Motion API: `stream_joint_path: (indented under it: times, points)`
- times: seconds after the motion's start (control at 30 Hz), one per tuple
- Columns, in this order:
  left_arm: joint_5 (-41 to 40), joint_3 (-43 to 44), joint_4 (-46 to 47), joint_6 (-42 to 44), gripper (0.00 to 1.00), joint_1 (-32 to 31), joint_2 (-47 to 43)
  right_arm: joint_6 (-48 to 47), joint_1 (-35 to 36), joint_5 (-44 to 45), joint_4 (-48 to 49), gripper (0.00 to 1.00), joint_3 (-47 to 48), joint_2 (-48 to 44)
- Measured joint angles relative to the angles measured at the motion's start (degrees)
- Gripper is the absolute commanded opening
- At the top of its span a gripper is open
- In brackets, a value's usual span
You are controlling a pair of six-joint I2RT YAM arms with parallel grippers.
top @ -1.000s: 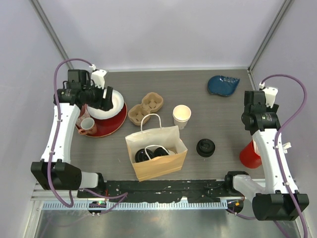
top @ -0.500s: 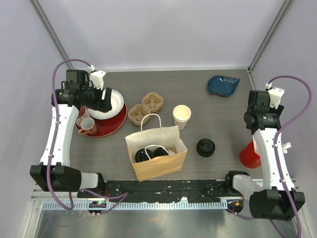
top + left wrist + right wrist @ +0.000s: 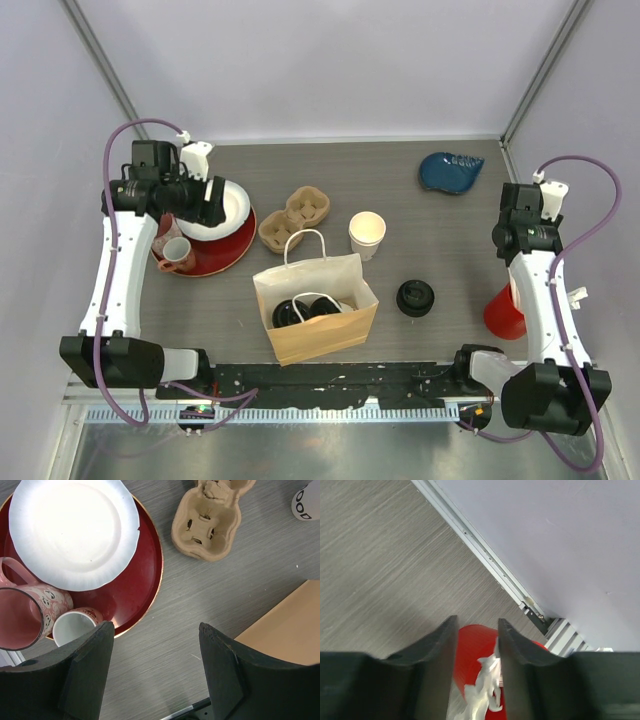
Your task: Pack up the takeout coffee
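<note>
The takeout coffee (image 3: 303, 310) shows as two black sip lids inside the open brown paper bag (image 3: 330, 335) at the middle front, under its white handles; the cup bodies are hidden. My left gripper (image 3: 213, 200) is open and empty, high over the red tray (image 3: 228, 252). In the left wrist view its fingers (image 3: 155, 630) stand wide apart over bare table, with a corner of the bag (image 3: 290, 625) at the right. My right gripper (image 3: 521, 245) hangs near the right wall. Its fingers (image 3: 476, 622) are a narrow gap apart, empty, above a red cup (image 3: 475, 650).
A lidless white paper cup (image 3: 367, 235) stands behind the bag. A stack of black lids (image 3: 415, 298) lies to its right. A cardboard cup carrier (image 3: 295, 218), a white plate (image 3: 75, 530), two mugs (image 3: 27, 625), a blue item (image 3: 452, 170) and the red cup (image 3: 503, 312) are around.
The right wrist has shifted slightly towards the right wall and turned. The left gripper has drawn back a little to the left. The bag and cups have not moved.
</note>
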Motion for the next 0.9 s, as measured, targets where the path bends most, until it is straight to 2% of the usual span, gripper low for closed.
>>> stream_joint_path:
  times: [0.07, 0.43, 0.8, 0.9]
  points:
    - [0.17, 0.00, -0.02, 0.00, 0.72, 0.00, -0.07, -0.02, -0.15, -0.33, -0.04, 0.25, -0.28, 0.11]
    - [1.03, 0.00, -0.17, 0.02, 0.72, 0.00, -0.13, -0.68, -0.22, -0.20, -0.09, 0.02, -0.26, -1.99]
    - [1.90, 0.00, -0.17, 0.26, 0.72, 0.00, -0.13, -1.84, -0.22, 0.44, -1.70, 0.01, 3.76, -3.04]
    - [2.34, 0.00, -0.17, 0.31, 0.72, 0.00, -0.13, -2.01, -0.22, 0.61, -1.70, 0.05, 4.57, -3.06]
